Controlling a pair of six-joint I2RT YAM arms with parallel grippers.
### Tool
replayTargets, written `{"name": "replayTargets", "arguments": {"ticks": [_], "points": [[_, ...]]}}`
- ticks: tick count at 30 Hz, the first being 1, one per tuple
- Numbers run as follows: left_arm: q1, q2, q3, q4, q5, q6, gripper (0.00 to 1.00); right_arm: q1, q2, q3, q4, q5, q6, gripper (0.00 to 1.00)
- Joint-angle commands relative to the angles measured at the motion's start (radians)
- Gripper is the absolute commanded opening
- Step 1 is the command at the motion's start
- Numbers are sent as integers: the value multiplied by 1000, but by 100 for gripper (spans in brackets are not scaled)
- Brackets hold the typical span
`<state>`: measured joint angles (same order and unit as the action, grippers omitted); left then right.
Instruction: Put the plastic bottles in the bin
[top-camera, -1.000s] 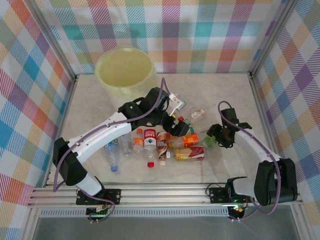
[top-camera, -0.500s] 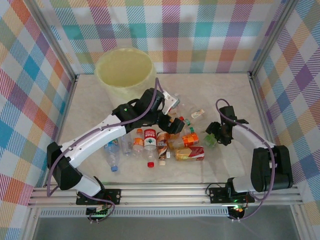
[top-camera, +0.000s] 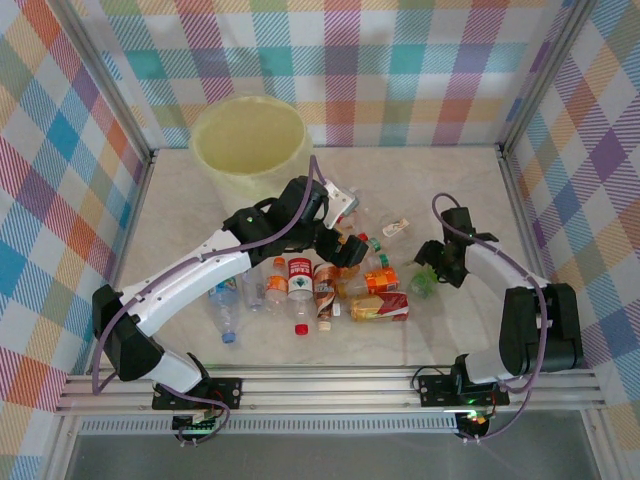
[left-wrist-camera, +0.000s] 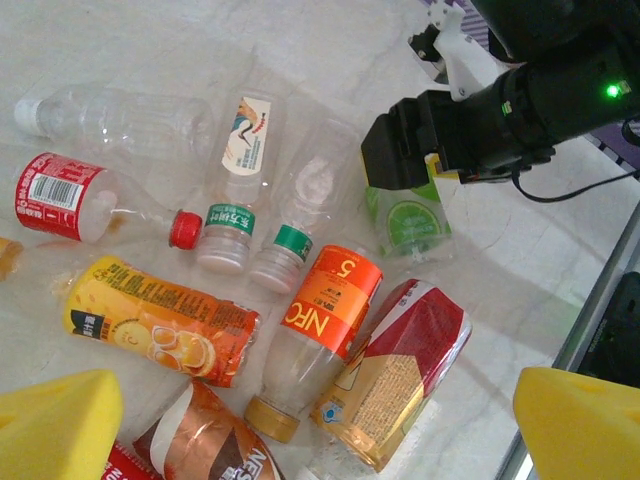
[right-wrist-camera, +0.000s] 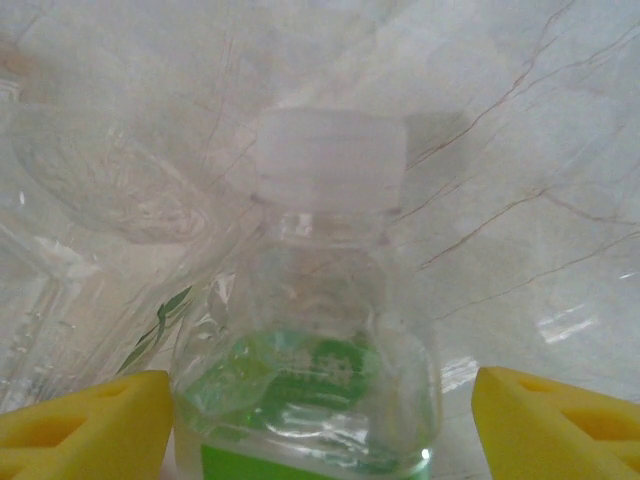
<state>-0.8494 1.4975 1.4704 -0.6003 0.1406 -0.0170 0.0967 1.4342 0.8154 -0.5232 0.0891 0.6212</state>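
The round pale-yellow plastic bin (top-camera: 250, 178) stands at the far left of the marbled worktop (top-camera: 180, 220). Nearer the arms, a clear blue-capped bottle (top-camera: 224, 308) lies on its side. The left end effector (top-camera: 347, 250) hovers over the cluster of plastic bottles (top-camera: 320, 285), its yellow pads (left-wrist-camera: 55, 425) spread wide and gripping nothing. Below it lie a yellow-and-orange juice-labelled bottle (left-wrist-camera: 160, 322), an orange-labelled bottle with an amber cap (left-wrist-camera: 325, 310) and a red-and-tan-labelled bottle (left-wrist-camera: 400, 370). Further right, the right end effector (top-camera: 427, 277) straddles a clear green-labelled bottle with a white cap (right-wrist-camera: 310, 350). Its pads are parted, one just beside the bottle and the other clear of it.
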Motion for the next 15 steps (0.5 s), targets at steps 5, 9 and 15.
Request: {"name": "replayTargets", "arguments": {"ticks": [5, 9, 15], "points": [[-7, 3, 9, -16, 39, 19, 100, -10, 42, 46, -50, 8, -65, 73], [-8, -21, -26, 30, 50, 13, 100, -11, 72, 62, -51, -12, -76, 72], [-7, -7, -19, 17, 42, 17, 100, -10, 103, 77, -49, -46, -84, 75]]}}
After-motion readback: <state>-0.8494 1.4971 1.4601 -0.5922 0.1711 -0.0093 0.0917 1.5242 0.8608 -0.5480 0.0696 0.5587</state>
